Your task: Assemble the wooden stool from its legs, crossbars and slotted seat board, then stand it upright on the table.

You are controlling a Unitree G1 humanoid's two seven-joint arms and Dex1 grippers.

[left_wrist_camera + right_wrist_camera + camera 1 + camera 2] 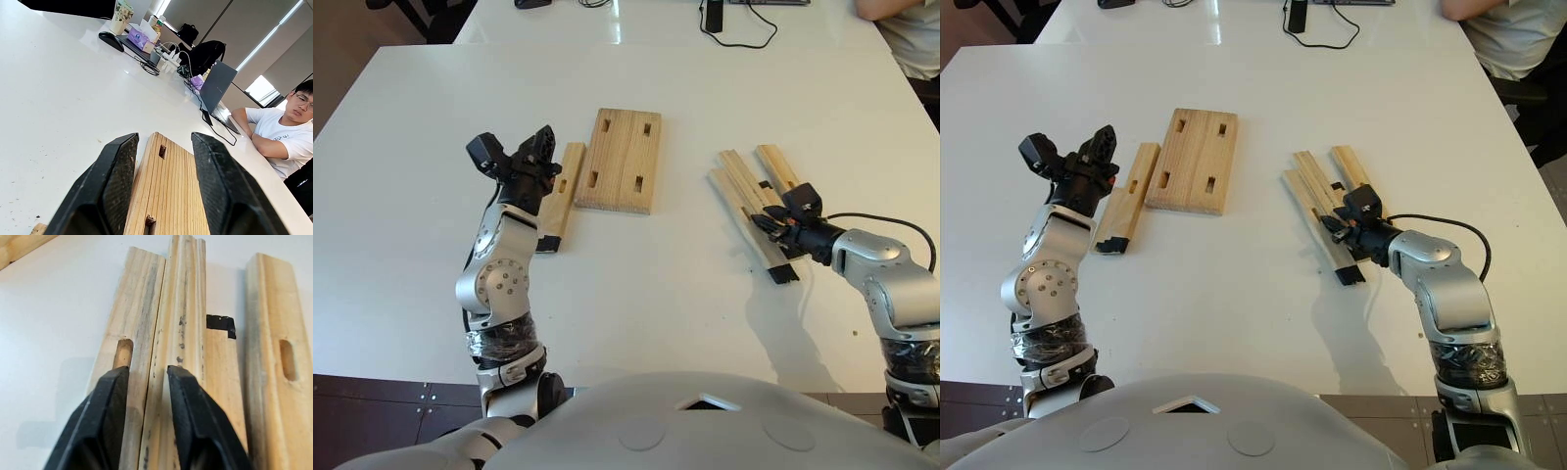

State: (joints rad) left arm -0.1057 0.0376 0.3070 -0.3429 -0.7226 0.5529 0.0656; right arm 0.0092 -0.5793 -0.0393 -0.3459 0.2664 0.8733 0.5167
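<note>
The slotted seat board [625, 160] lies flat at mid-table. Just to its left lie two wooden pieces side by side, with black at the near end. My left gripper [540, 147] hangs open above their far end, holding nothing; in the left wrist view its fingers [115, 181] frame the seat board [168, 191]. To the right, several legs and crossbars [749, 191] lie side by side in a pile. My right gripper [766, 223] is low over the pile's near part. In the right wrist view its fingers [110, 416] stand slightly apart over the seam between a slotted leg [132, 318] and a crossbar [183, 308].
A black mouse [532, 3], a black device with a cable [713, 16] and a laptop [215, 90] sit on the far table. A person sits at the far right corner [911, 29]. Bare white tabletop [646, 284] lies in front of the parts.
</note>
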